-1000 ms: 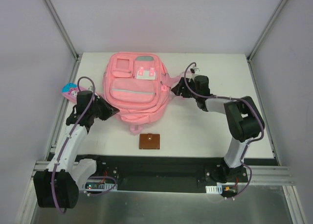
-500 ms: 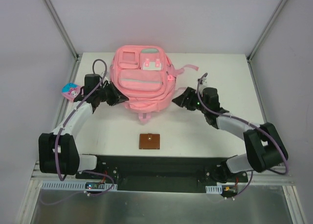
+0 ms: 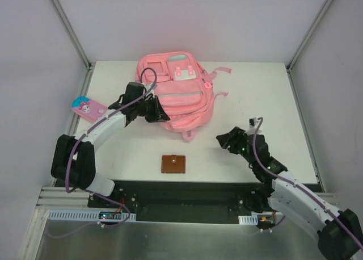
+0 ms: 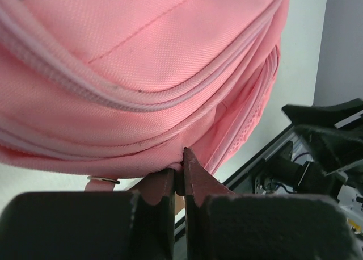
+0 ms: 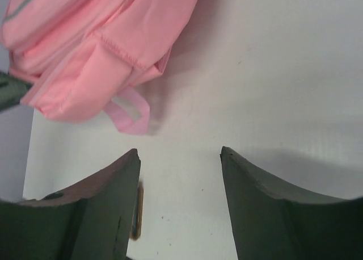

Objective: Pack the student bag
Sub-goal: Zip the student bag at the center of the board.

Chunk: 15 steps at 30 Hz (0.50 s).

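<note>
The student bag (image 3: 178,92) lies front up, directly ahead of the left gripper (image 4: 180,163), which is pressed together on a thin fold at the bag's lower seam. I judge this is positioning the bag, with packing not yet begun. The right gripper (image 5: 178,152) hovers spread and empty, with the bag well beyond it to its left. Next, probably, a zip needs opening. Grey walls enclose the white table (image 3: 255,101). A brown wallet (image 3: 173,163) lies nearer the bases than the left gripper, and a pencil case (image 3: 88,107) lies to its left.
</note>
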Each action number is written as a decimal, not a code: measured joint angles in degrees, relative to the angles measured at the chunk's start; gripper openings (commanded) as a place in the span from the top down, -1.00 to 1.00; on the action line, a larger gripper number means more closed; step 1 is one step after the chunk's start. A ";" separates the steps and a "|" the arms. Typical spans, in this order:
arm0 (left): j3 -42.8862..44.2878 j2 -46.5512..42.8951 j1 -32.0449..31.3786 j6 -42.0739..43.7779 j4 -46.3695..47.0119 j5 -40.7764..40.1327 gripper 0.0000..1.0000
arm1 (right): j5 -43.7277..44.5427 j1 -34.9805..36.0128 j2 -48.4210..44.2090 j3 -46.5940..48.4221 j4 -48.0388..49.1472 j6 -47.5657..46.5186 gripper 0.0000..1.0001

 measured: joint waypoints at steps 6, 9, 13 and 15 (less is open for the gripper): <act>2.89 3.15 -8.28 0.72 1.16 -1.64 1.00 | 5.53 -9.77 -2.25 4.55 -8.55 -0.61 -0.27; 2.89 3.32 -11.80 0.83 1.60 -2.73 1.00 | 4.92 -12.98 1.57 8.17 -11.21 -1.73 -0.26; 1.33 2.40 -13.94 1.05 1.95 -2.69 1.00 | 3.08 -15.54 6.51 13.40 -12.57 -3.54 -0.24; -1.01 0.46 -14.05 1.46 1.99 -3.63 1.00 | 1.88 -16.52 8.26 15.32 -12.68 -4.35 -0.22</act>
